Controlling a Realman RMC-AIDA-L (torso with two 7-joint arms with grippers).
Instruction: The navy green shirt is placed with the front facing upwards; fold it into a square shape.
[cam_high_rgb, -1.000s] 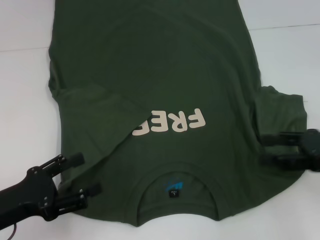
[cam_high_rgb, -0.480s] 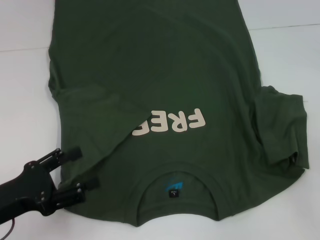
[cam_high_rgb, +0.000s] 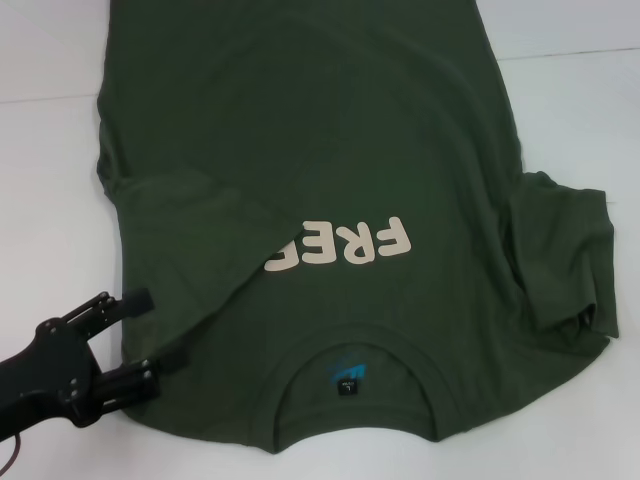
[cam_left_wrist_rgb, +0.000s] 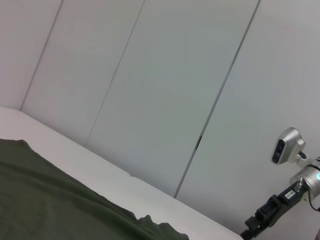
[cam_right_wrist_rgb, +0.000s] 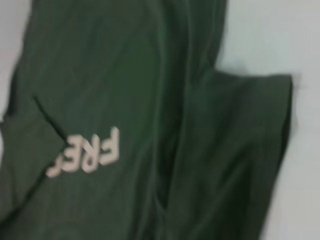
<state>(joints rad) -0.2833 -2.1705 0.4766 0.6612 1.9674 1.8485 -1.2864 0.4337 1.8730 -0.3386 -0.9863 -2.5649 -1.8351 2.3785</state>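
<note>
At the near left the left gripper (cam_high_rgb: 128, 335) sits with its fingers spread apart and holding nothing, just off the shoulder edge of the navy green shirt (cam_high_rgb: 330, 150). The left sleeve already lies folded in over the end of the "FREE!" print (cam_high_rgb: 340, 245), so I judge the sleeve-folding step half done. The shirt lies flat on the white table (cam_high_rgb: 50, 200), collar near and hem far, long axis running near to far; next, the right sleeve (cam_high_rgb: 565, 250), spread at the right, needs gripping at its outer edge and carrying inward, though the right gripper is out of the head view.
</note>
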